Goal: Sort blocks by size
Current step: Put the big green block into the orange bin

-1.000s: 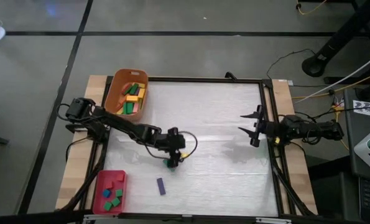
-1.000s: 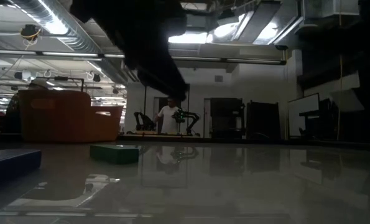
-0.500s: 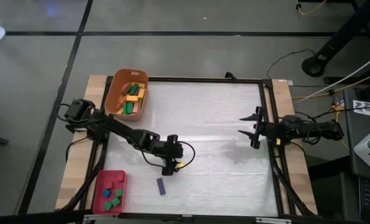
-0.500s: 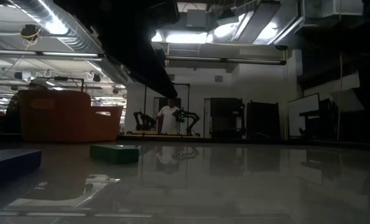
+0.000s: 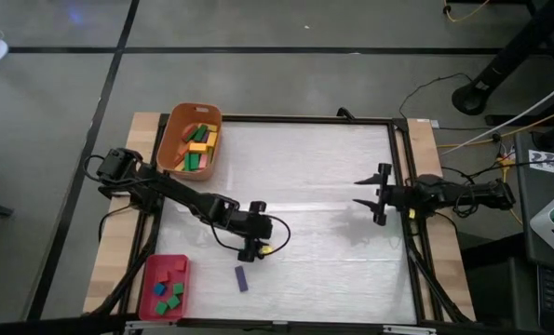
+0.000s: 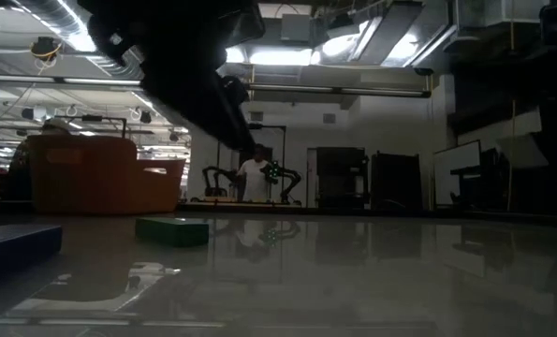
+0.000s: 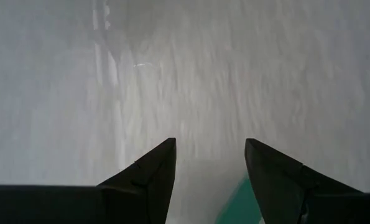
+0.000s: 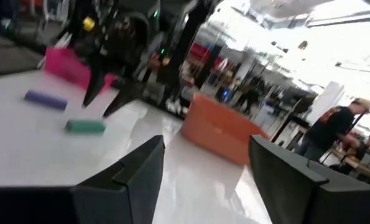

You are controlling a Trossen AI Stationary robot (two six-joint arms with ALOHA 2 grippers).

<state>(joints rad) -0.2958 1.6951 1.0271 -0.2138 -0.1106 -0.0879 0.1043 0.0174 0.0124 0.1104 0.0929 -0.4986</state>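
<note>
Just beside the open, empty left gripper (image 5: pixel 250 253) lies a long green block (image 6: pixel 172 230); the open right gripper (image 5: pixel 371 198) waits well apart.

Wide bare table (image 5: pixel 332 251) is lying open mid-surface; the orange tub (image 5: pixel 172 140), red tray (image 5: pixel 150 279) and purple block (image 5: pixel 241 278) are crowding the left side

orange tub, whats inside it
The orange tub holds a heap of blocks: green, yellow, orange and red show on top. Whatever lies under that heap is covered.
</note>
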